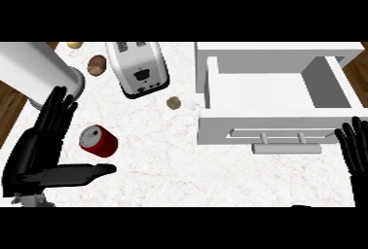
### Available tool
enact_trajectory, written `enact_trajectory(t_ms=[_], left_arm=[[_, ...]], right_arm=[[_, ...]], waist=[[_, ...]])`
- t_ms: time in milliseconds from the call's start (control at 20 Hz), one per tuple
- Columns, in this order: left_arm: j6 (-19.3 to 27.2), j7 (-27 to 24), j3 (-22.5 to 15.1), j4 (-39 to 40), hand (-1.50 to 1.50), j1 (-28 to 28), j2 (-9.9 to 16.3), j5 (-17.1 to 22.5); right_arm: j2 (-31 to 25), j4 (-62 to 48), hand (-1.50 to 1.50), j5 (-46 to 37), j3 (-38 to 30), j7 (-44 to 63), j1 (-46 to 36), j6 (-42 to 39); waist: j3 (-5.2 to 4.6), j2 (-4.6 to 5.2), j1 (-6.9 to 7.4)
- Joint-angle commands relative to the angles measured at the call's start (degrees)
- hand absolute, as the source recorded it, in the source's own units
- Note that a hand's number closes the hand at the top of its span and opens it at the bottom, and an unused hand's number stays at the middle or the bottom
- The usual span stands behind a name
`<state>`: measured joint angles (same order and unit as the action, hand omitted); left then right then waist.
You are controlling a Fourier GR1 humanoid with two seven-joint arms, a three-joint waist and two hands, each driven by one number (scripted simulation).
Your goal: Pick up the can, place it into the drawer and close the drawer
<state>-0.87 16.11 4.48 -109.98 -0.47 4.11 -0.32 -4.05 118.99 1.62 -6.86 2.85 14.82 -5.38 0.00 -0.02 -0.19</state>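
The red can [99, 141] is seen standing upright on the white worktop [187, 170], at about eight o'clock from the view's centre, its silver top turned upward. The left robot hand [39, 151] is spread open just beside it, holding nothing: straight fingers are stretched along the can's nine o'clock side and the thumb is laid out below it at six o'clock, with a narrow gap left on both sides. Bare worktop is left between the can and the open drawer [277, 114] at three o'clock, whose handled front faces six o'clock. The right robot hand [355, 148] is shown at the right edge, open and empty. A toaster [138, 68], two potatoes [97, 64] and a small nut [173, 102] are placed toward twelve o'clock.
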Motion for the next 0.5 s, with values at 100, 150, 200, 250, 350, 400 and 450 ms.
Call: enact_trajectory(t_ms=[100, 150, 200, 250, 350, 400, 450], left_arm=[[-1.13, -2.67, 3.25, 6.79, -1.50, -3.36, 1.89, 1.20], [1.07, -6.07, 1.19, 8.51, -1.50, -2.22, -0.61, -1.40], [0.48, -7.43, -0.25, 4.15, -1.50, 2.95, -1.43, -1.86], [-2.05, -8.45, 1.91, 6.30, -1.50, 3.32, 0.47, 0.38], [1.10, -10.28, 0.51, 13.02, -1.50, -1.30, -2.05, -1.74], [-0.31, -13.14, 3.97, 16.06, -1.50, -2.63, 0.35, -0.16], [1.86, -11.24, 1.05, 12.57, -1.50, -0.30, -1.83, -2.36]], right_arm=[[0.44, 0.77, -1.50, -0.35, -0.20, 1.45, -0.81, -0.89], [0.05, -3.40, -1.50, 0.90, -2.61, -1.54, -1.73, -1.31], [0.10, -1.34, -1.50, 1.31, -2.60, -2.28, 0.45, -2.51], [1.52, 0.53, -1.50, 0.70, -1.34, -0.48, 1.37, -1.34], [-0.17, -1.19, -1.50, 1.95, -3.05, -1.43, 0.72, -3.48], [1.16, 1.39, -1.50, -0.54, -0.92, 1.48, -1.33, -0.72], [-0.91, 2.47, -1.50, 1.77, -3.03, 3.65, -0.21, -3.17]], waist=[[0.00, 0.01, 0.03], [0.00, 0.02, 0.04], [0.00, -0.02, 0.11], [0.00, -0.02, 0.09], [0.00, 0.02, -0.07], [-0.02, 0.03, -0.02], [-0.01, -0.01, 0.02]])
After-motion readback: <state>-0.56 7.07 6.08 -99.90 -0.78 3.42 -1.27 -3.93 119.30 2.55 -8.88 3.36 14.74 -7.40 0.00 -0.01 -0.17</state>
